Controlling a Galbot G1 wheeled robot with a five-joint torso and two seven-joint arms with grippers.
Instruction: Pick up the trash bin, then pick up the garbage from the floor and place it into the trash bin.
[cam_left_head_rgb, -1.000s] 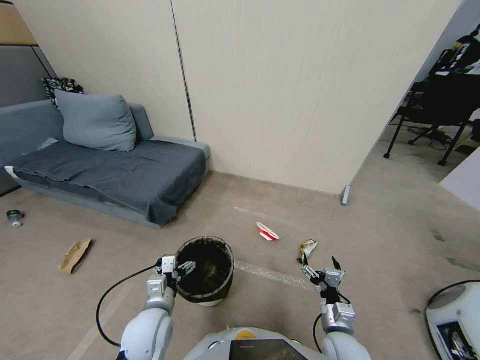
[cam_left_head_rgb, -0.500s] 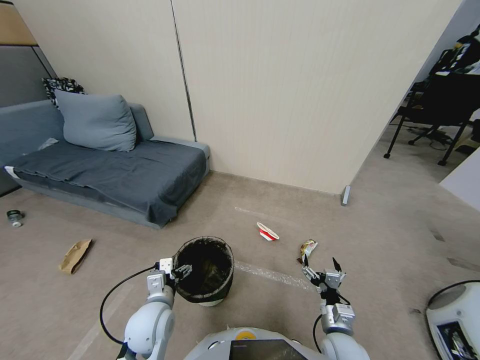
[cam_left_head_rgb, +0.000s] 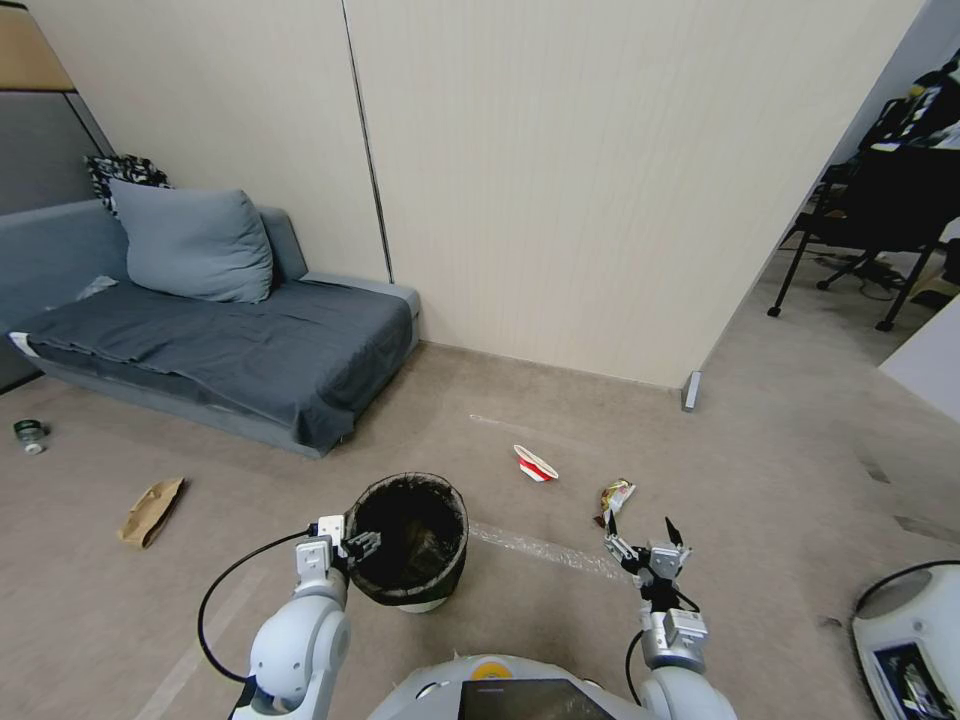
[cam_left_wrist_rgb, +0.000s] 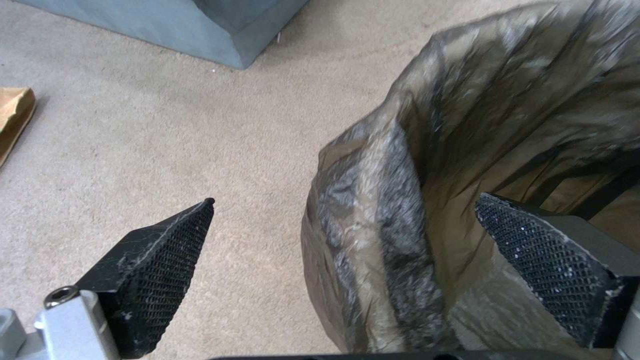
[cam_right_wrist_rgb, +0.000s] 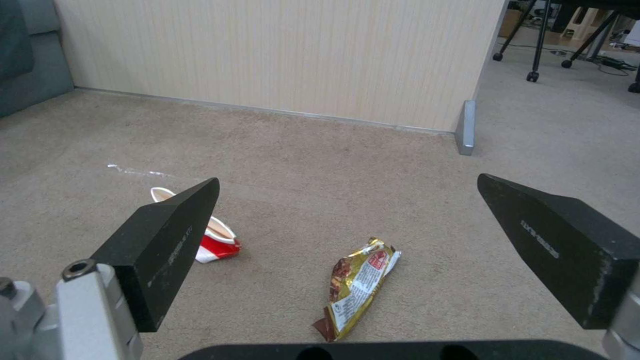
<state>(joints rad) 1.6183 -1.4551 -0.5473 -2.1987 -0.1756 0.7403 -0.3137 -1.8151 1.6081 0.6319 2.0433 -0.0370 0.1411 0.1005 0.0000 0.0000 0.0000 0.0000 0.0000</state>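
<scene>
Beige carpet; left claw (cam_left_wrist_rgb: 343, 245) spread astride trash bin (cam_left_head_rgb: 410, 540) rim, bin's base hidden.

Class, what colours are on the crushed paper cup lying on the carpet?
The crushed paper cup is red and white, clearest in the right wrist view.

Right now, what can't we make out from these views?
- Trash bin contents: head view, dark liner hides the inside.
- Bin's base: left wrist view, cut off by the edge; left gripper straddles the rim, jaws open.
- Small item by the sofa: head view, too small to identify.
</scene>
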